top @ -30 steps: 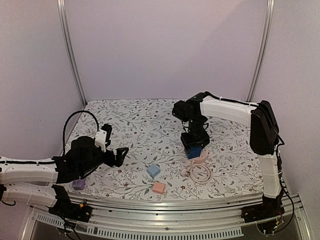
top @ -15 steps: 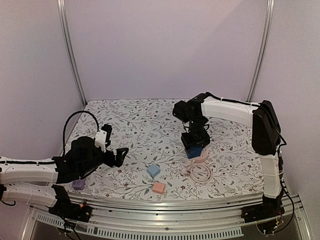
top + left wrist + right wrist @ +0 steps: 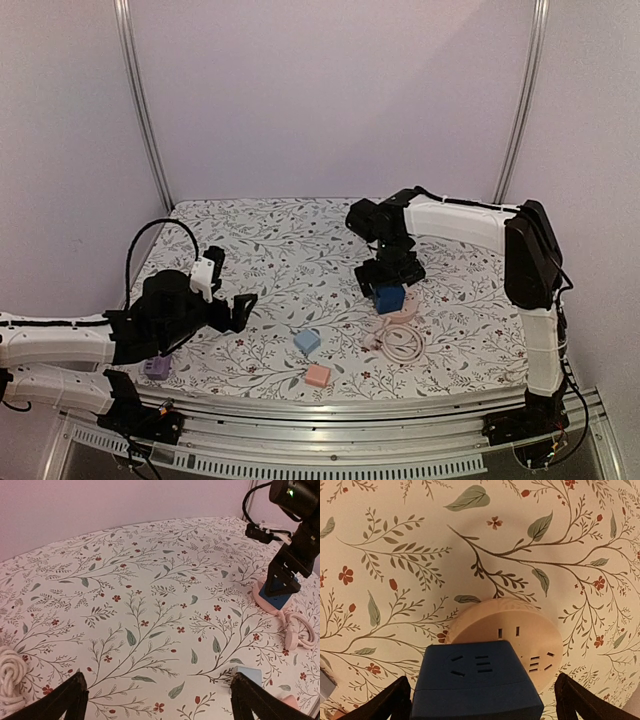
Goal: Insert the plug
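Plug (image 3: 477, 680) stands on round socket (image 3: 532, 630) — right pincer (image 3: 482, 697), left pincer (image 3: 157, 692) both agape.

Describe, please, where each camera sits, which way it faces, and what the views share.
Top external: above and behind the bases, looking down over the floral table; both arms show, left gripper and right gripper.
Left wrist: low over the table's left side, facing the right arm; its own fingertips fill the bottom corners.
Right wrist: straight down on the blue plug on the round socket; own fingertips at both bottom corners.
Shared: all three show the plug on the socket.
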Motion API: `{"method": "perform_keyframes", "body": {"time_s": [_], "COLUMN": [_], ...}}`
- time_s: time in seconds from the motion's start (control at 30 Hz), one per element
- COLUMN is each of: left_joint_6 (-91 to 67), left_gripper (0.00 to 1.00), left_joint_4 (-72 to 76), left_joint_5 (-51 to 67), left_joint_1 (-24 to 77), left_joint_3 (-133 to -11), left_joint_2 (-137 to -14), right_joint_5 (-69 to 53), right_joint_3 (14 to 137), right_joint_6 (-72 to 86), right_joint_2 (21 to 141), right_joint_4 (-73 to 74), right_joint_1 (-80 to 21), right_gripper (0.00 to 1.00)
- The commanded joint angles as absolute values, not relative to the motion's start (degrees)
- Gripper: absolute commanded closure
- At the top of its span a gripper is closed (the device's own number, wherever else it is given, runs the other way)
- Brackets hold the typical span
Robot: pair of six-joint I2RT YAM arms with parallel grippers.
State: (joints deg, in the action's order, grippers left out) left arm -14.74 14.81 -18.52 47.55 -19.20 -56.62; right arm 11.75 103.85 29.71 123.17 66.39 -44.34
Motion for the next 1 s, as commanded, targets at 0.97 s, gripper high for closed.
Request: {"method": "perform_keyframes", "body": {"time_s": [0.97], "left_joint_6": [-17.8], "left_gripper": [0.2], "left_joint_4": [4.5], "left_joint_5": [-2.8], "left_joint_1": [57.2], "left_joint_3": [-33.5], "left_joint_2": [-80.7], "right_joint_5": [12.3], "right_joint_3": [73.1], "right_joint_6": [30.9], "right_joint_2": [81.9], "right_joint_4": [42.2], "right_joint_1": [-51.4], "right_gripper": [0.01]}}
